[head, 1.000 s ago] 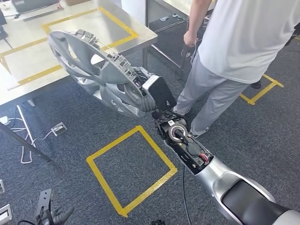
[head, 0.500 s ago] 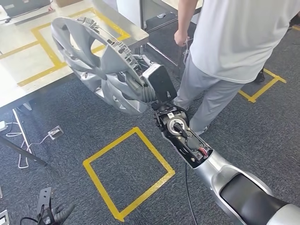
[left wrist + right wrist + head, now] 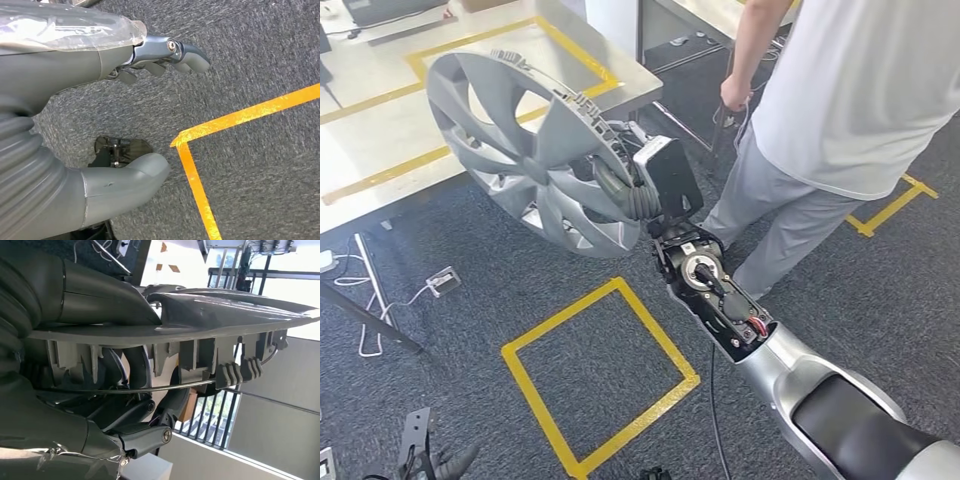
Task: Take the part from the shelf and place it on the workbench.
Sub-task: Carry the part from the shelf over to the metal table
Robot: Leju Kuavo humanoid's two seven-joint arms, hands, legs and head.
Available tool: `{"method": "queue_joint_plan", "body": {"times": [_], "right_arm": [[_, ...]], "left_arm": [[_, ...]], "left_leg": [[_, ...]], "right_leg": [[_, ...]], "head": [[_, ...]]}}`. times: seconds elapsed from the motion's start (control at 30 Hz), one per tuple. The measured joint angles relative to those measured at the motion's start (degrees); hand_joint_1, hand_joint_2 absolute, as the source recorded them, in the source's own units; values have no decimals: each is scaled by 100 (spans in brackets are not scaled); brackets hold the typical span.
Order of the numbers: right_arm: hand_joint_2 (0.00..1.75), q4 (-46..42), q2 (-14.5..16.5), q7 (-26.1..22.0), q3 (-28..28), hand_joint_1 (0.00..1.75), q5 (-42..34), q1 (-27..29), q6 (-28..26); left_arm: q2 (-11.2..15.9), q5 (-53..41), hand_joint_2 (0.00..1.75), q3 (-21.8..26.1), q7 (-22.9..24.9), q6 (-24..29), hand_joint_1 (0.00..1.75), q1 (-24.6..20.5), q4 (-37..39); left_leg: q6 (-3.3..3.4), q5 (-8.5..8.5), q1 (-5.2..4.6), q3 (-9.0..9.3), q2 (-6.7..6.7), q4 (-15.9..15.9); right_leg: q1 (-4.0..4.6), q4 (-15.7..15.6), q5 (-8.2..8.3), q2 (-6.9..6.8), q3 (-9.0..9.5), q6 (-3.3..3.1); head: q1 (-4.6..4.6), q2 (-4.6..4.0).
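The part is a grey wheel cover (image 3: pixel 524 150), held up on edge over the near rim of the workbench (image 3: pixel 388 120). My right hand (image 3: pixel 626 195) grips its lower right rim; the right wrist view has the thumb (image 3: pixel 102 295) on one face of the cover (image 3: pixel 226 310) and darker fingers (image 3: pixel 139 432) curled behind the clips. My left hand (image 3: pixel 441 462) hangs low at the bottom left, and the left wrist view has its fingers (image 3: pixel 173 52) and thumb (image 3: pixel 128 177) apart with nothing between them.
A person (image 3: pixel 841 110) in a white shirt and grey trousers stands close on the right, beside my right arm. Yellow tape marks a square (image 3: pixel 595 370) on the dark carpet below the cover. Cables and a floor socket (image 3: pixel 444 280) lie under the bench at left.
The wheel cover has swung more upright and its open face now turns toward me. The whole view has shifted slightly, and the person has stepped a little to the right.
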Motion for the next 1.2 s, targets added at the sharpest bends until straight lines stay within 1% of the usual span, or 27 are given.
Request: {"method": "queue_joint_plan", "body": {"times": [0.07,0.1,0.13,0.23,0.3,0.33,0.4,0.43,0.47,0.5,0.57,0.6,0.63,0.67,0.77,0.8,0.83,0.9,0.93,0.97,1.0,1.03,1.07,1.1,1.13,1.17,1.2], "right_arm": [[175,25,0,-36,3,175,79,-6,-78],[175,30,0,-85,7,175,163,-21,-162],[175,32,0,-143,13,175,257,-44,-258],[175,33,0,-140,28,175,355,-101,-354],[175,45,0,-25,31,175,228,-101,-216],[175,53,0,-14,33,175,149,-98,-164],[175,64,0,-77,33,175,33,-99,-117],[175,64,0,-109,32,175,-15,-97,-97],[175,63,0,-124,32,175,-49,-94,-66],[175,63,0,-124,32,175,-78,-88,-26],[175,57,0,-111,33,175,-120,-75,40],[175,50,0,-109,33,175,-133,-72,61],[175,42,0,-108,33,175,-142,-71,71],[175,35,0,-108,33,175,-148,-70,80],[175,19,-1,-104,33,175,-156,-47,92],[175,12,-1,-103,33,175,-157,-37,94],[175,5,-2,-103,33,175,-158,-29,96],[175,-2,-3,-105,33,175,-165,-13,96],[175,-2,-4,-106,33,175,-168,1,96],[175,-1,-7,-105,33,175,-170,17,96],[175,0,-9,-103,33,175,-170,32,96],[175,-3,-10,-103,33,175,-170,40,96],[175,-10,-11,-104,32,175,-170,42,96],[175,-18,-11,-108,31,175,-169,39,95],[175,-33,-12,-113,29,175,-169,33,94],[175,-47,-13,-118,29,175,-168,27,94],[175,-58,-13,-121,29,175,-168,22,94]], "left_arm": [[-10,2,175,-1,-6,0,0,9,0],[-16,-1,175,-1,-10,-1,0,2,0],[-20,-6,175,-2,-13,-1,0,-9,0],[-22,-11,175,-3,-3,5,0,-29,0],[-27,0,175,-3,0,14,0,-31,0],[-28,5,175,-3,-9,17,0,-31,0],[-30,10,175,-3,-29,17,0,-22,0],[-29,10,175,-3,-33,16,0,-14,0],[-30,10,175,-3,-33,16,0,-7,0],[-30,9,175,-3,-33,15,0,-6,0],[-26,8,175,-3,-34,12,0,-8,0],[-23,8,175,-3,-33,8,0,-11,0],[-22,6,175,-3,-33,3,0,-12,0],[-22,4,175,-3,-33,-3,0,-10,0],[-24,-4,175,-3,-34,-15,0,2,-1],[-24,-8,175,-3,-34,-16,0,2,-1],[-23,-11,175,-3,-33,-18,0,1,-1],[-22,-14,175,-3,-33,-18,0,4,0],[-22,-14,175,-3,-32,-18,0,10,0],[-24,-14,175,-3,-32,-19,0,16,0],[-26,-15,175,-3,-30,-21,0,20,0],[-28,-17,175,-3,-27,-26,0,22,0],[-32,-22,175,-3,-23,-32,0,22,0],[-39,-26,175,-3,-19,-39,0,18,0],[-44,-30,175,-3,-12,-46,0,13,0],[-48,-32,175,-3,-5,-50,0,10,0],[-49,-31,175,-3,-1,-54,0,7,0]], "left_leg": [[-31,-83,0,81,-16,30],[-53,-120,-12,96,-25,56],[-76,-144,-24,92,-31,75],[-141,-175,-42,58,-33,95],[-205,-289,-33,-14,-12,290],[-240,-408,-23,-155,-3,566],[-293,-666,2,-614,11,1354],[-308,-724,14,-832,13,1669],[-315,-675,24,-959,15,1791],[-314,-517,33,-966,18,1681],[-296,-22,46,-687,31,914],[-282,144,39,-513,38,514],[-262,229,31,-388,42,238],[-236,232,20,-324,41,103],[-137,157,12,-270,26,77],[-99,140,18,-241,25,67],[-62,122,21,-207,25,55],[-4,72,5,-147,25,53],[11,46,-8,-116,22,54],[19,19,-19,-82,16,55],[21,-11,-30,-40,7,56],[19,-44,-39,11,-4,58],[14,-81,-47,64,-13,59],[1,-117,-62,105,-16,63],[-16,-143,-69,127,-19,69],[-35,-160,-73,129,-19,74],[-56,-166,-74,119,-15,74]], "right_leg": [[-2,-736,527,0,223,-16],[-1,-1097,691,1,370,-36],[3,-1340,753,2,476,-70],[6,-1532,690,12,589,-167],[-17,-1576,680,15,651,-219],[-31,-1594,671,13,684,-244],[-34,-1599,640,13,710,-280],[-35,-1599,622,13,726,-288],[-36,-1599,600,14,750,-289],[-39,-1599,573,15,785,-284],[-43,-1599,505,17,868,-251],[-32,-1595,470,21,895,-222],[-21,-1594,441,26,911,-191],[-9,-1596,415,30,920,-158],[-16,-1591,333,28,941,-67],[-24,-1475,249,23,895,-46],[-29,-1220,115,20,782,-29],[-32,-386,-209,17,369,-18],[-31,-10,-297,17,155,-15],[-30,190,-283,17,10,-18],[-29,150,-148,17,-29,-30],[-20,-126,93,17,43,-54],[-6,-550,379,18,186,-93],[16,-945,600,18,352,-136],[38,-1265,735,17,492,-176],[55,-1454,769,16,582,-207],[67,-1512,731,16,625,-228]], "head": [[18,0],[20,0],[16,1],[-1,0],[-29,0],[-49,0],[-79,0],[-82,1],[-84,1],[-86,1],[-91,1],[-101,1],[-103,1],[-104,1],[-93,0],[-85,0],[-71,0],[-44,1],[-37,1],[-33,1],[-27,1],[-18,1],[-7,1],[-15,0],[-27,0],[-36,0],[-45,0]]}}
